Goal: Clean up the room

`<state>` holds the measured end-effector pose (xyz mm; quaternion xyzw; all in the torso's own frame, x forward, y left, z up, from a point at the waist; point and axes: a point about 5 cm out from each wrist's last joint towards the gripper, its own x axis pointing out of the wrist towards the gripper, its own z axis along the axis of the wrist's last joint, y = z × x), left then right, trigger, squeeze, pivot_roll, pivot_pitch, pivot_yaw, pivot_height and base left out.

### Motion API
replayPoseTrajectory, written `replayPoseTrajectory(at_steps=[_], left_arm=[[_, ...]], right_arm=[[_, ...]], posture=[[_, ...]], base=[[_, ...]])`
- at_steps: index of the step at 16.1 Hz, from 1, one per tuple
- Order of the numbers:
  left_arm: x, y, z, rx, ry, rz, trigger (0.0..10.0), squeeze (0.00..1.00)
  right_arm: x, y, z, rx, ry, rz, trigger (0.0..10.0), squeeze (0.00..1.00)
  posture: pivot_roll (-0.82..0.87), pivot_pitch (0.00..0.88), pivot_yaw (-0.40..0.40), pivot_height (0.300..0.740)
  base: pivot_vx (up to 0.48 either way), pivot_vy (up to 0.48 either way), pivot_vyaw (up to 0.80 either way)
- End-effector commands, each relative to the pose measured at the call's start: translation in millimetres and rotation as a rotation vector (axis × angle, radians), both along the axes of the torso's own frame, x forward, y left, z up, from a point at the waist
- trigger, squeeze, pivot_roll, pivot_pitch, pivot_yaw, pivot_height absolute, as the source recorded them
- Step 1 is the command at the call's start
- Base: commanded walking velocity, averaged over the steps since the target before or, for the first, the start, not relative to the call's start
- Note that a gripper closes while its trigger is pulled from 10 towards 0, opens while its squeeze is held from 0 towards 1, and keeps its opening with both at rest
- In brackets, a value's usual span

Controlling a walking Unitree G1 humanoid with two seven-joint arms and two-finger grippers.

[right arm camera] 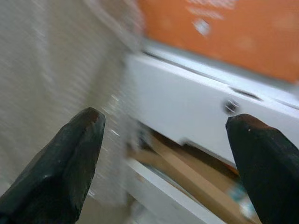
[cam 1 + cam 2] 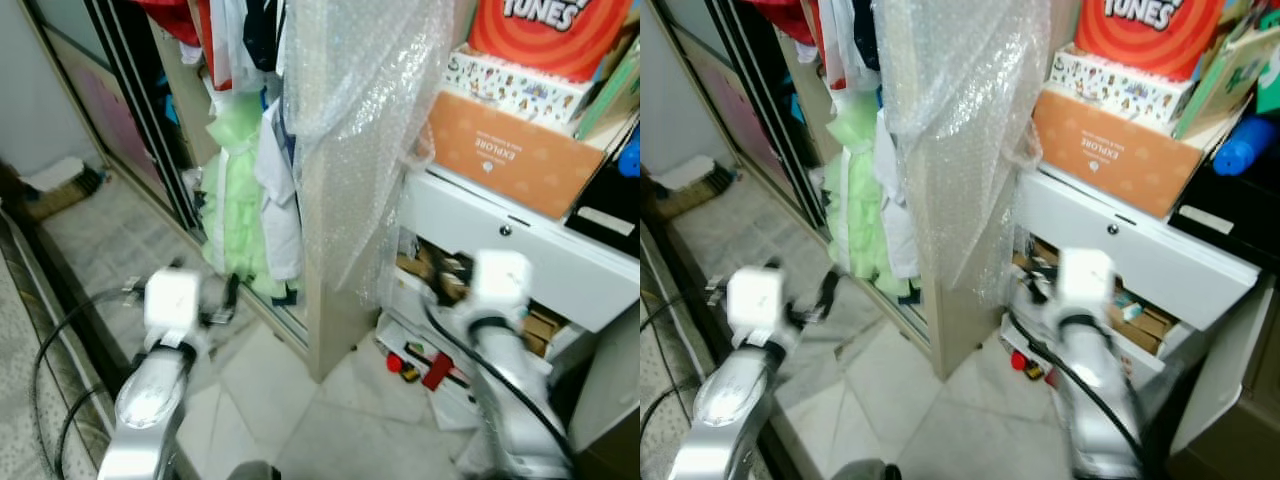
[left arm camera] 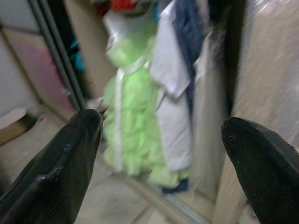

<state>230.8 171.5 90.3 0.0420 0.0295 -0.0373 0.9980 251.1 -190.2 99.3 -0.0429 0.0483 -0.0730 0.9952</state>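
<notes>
Both grippers are being held spread and empty: left gripper point(image 3: 161, 140) lower left, right gripper point(image 1: 163, 154) lower right. Small red clutter point(image 2: 412, 365), lower centre, is judged to be awaiting approach and pickup.

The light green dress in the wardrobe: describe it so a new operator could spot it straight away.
Start at the tall panel wrapped in bubble wrap in the middle of the head views; the open wardrobe lies to its left. Among the hanging clothes, the light green dress hangs low, beside a white shirt. It is the one pale lime, ruffled garment there.
</notes>
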Motion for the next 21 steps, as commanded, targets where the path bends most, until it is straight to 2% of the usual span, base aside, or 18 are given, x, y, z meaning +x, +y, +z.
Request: replayPoseTrajectory(at_steps=[1, 3, 7, 11, 21], left_arm=[[-0.2, 0.3, 8, 0.012, -0.029, -0.008, 10.0, 0.00], [4.0, -4.1, 7, -0.006, -0.023, -0.009, 10.0, 0.00], [12.6, -15.0, 14, -0.016, -0.050, -0.037, 10.0, 0.00], [12.8, -16.4, 12, -0.011, -0.049, -0.036, 10.0, 0.00], [17.0, -18.6, 13, -0.007, -0.061, -0.034, 10.0, 0.00]], right_arm=[[-4.0, -0.7, 6, 0.001, -0.017, 0.001, 10.0, 0.00], [-2.0, -1.3, 7, -0.017, -0.019, 0.002, 10.0, 0.00], [4.8, 4.6, 11, -0.029, -0.025, 0.029, 10.0, 0.00], [11.9, 9.5, 18, -0.042, -0.056, 0.052, 10.0, 0.00], [20.0, 18.3, 16, -0.031, -0.059, 0.077, 10.0, 0.00]], posture=[[0.02, 0.000, 0.016, 0.740], [0.02, 0.000, 0.016, 0.740], [0.02, 0.000, 0.008, 0.740], [0.03, 0.000, 0.006, 0.740], [0.04, 0.000, 0.005, 0.740]], base=[[0.000, 0.000, 0.00], [0.000, 0.000, 0.00], [0.000, 0.000, 0.80], [0.000, 0.000, 0.80], [0.000, 0.000, 0.80]])
